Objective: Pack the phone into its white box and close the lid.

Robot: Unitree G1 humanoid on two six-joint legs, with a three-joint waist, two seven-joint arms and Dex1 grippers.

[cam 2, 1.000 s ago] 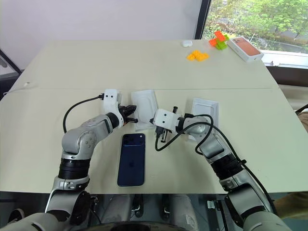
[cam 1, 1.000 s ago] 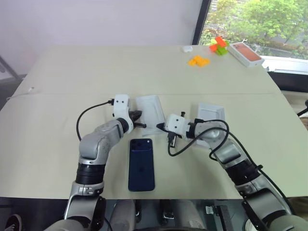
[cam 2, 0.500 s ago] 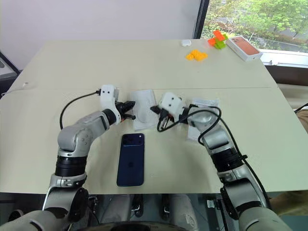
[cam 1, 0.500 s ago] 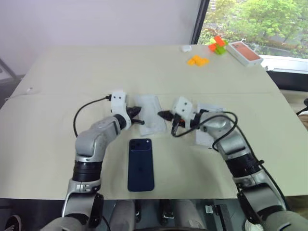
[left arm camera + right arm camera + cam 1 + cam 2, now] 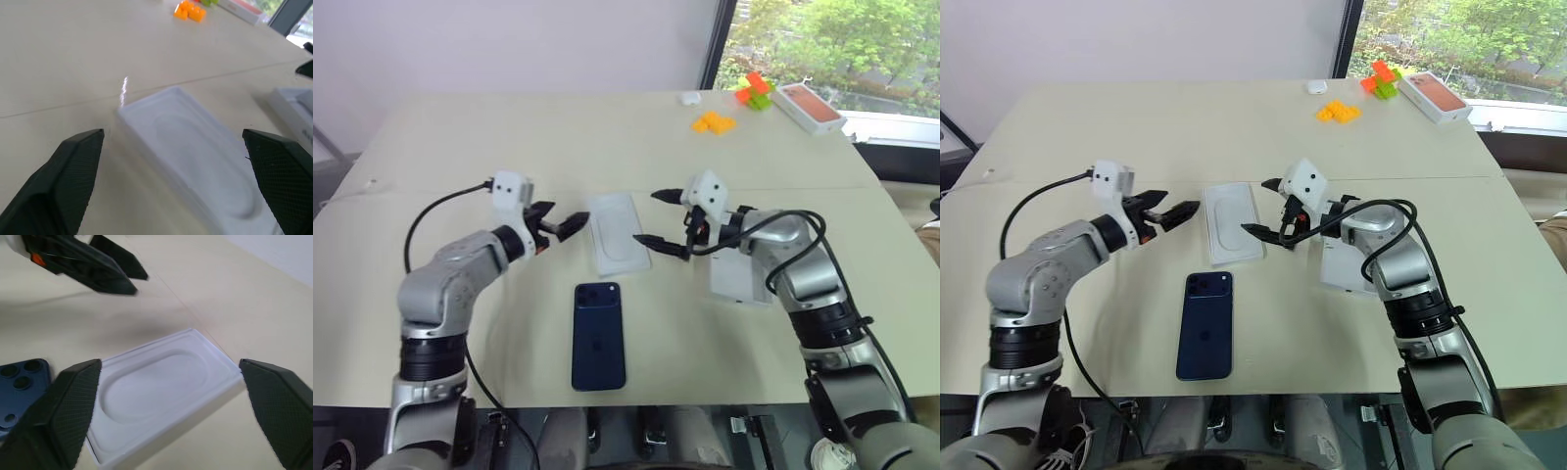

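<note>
The dark blue phone lies back up near the table's front edge, its camera bump at the far corner. Beyond it a white rectangular piece with an oval recess lies flat; whether the white box sits under it I cannot tell. My left gripper hovers open to its left, and my right gripper hovers open to its right. Neither touches it. A white shell that I take for the lid rests beside my right forearm, which partly hides it.
At the back right are orange blocks, green and orange blocks, a box with a reddish-orange top and a small white object. A seam crosses the table just behind the grippers.
Both grippers, shut at the recessed piece's two sides before, have opened. They rose and drew apart, the left one a little to the left. The piece now lies flat on the table.
</note>
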